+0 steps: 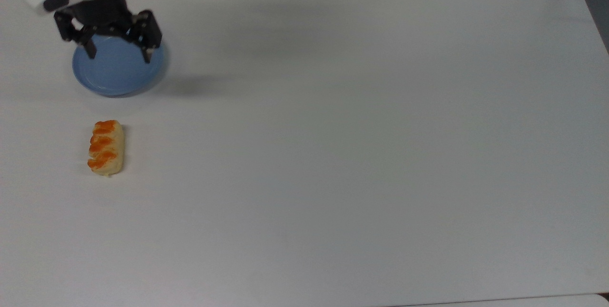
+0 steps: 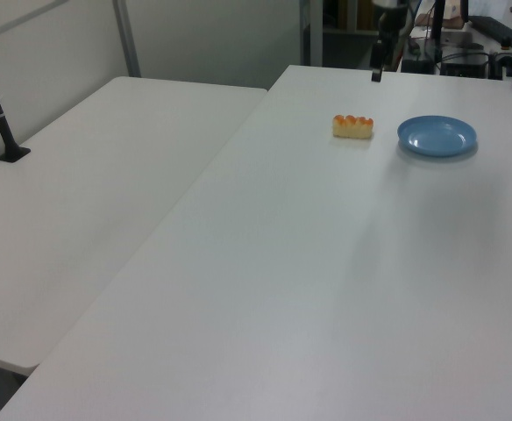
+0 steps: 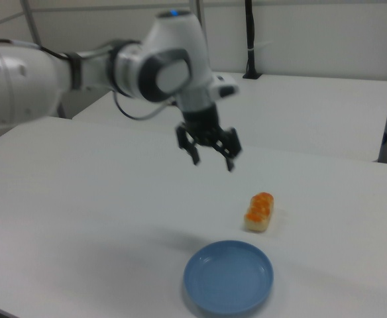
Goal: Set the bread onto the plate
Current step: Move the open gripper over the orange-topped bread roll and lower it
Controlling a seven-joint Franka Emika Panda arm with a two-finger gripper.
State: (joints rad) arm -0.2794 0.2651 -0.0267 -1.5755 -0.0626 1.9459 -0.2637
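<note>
The gripper (image 1: pixel 119 56) hangs in the air with its two black fingers (image 1: pixel 148 49) spread wide and nothing between them. In the top view it sits in front of the plate (image 1: pixel 117 72), covering that plate's upper part. In the right view the gripper (image 3: pixel 212 161) is plainly high above the table (image 3: pixel 81 192), fingers pointing down, up and to the right view's left of the bread (image 3: pixel 260 211).

The bread (image 1: pixel 105 147) lies flat on the table (image 1: pixel 357 131), untouched. In the top view it rests below the plate, apart from it, its long side running up and down the picture, orange-brown stripes facing up. In the right view it lies just beyond the far rim of the plate (image 3: pixel 228 276), near but not touching.

In the left view the bread (image 2: pixel 352 126) is to the left view's left of the plate (image 2: pixel 437 136), with a clear strip of table (image 2: pixel 265 289) between them. The plate is bare, nothing in it. A dark finger (image 2: pixel 375 67) of the gripper shows near the top of the left view, above the far edge of the table.

The white arm (image 3: pixel 81 69) reaches in from the right view's left, its wrist bending down to the gripper. A soft shadow (image 1: pixel 190 84) falls on the table just to the top view's right of the plate.
</note>
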